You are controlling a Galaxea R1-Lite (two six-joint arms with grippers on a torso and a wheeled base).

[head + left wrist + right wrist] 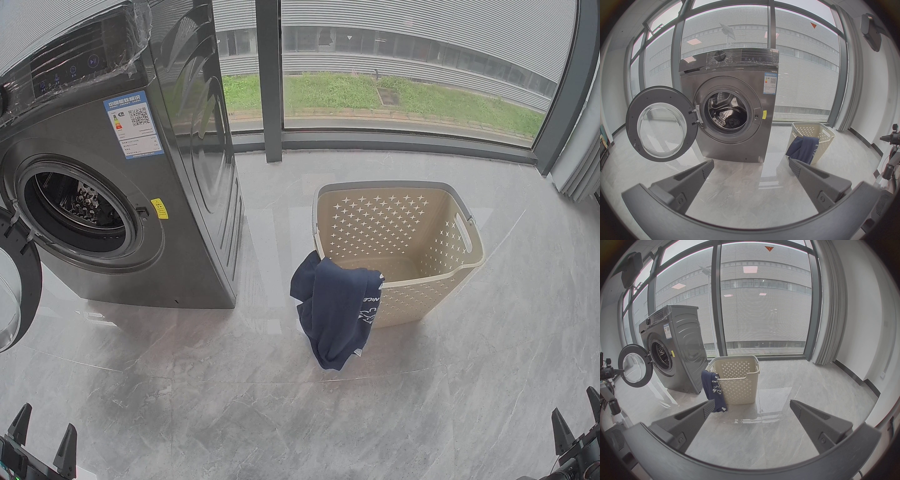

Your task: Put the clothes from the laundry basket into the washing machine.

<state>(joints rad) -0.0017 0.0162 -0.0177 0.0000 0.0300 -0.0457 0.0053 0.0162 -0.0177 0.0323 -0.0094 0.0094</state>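
While dark clothing (pixel 732 120) is seen inside the washing machine (pixel 734 150), a navy garment (pixel 337 309) is left draped over the laundry basket (pixel 387 185) rim. The left end effector (pixel 750 162) and right end effector (pixel 751 403) are held wide, empty.

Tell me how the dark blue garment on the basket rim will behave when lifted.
The dark blue garment is probably floppy: it bends over the rim of the laundry basket and hangs in soft folds. It seems light, since the basket stands level under it. Lifted at one point, it would likely droop and could drag on the rim.
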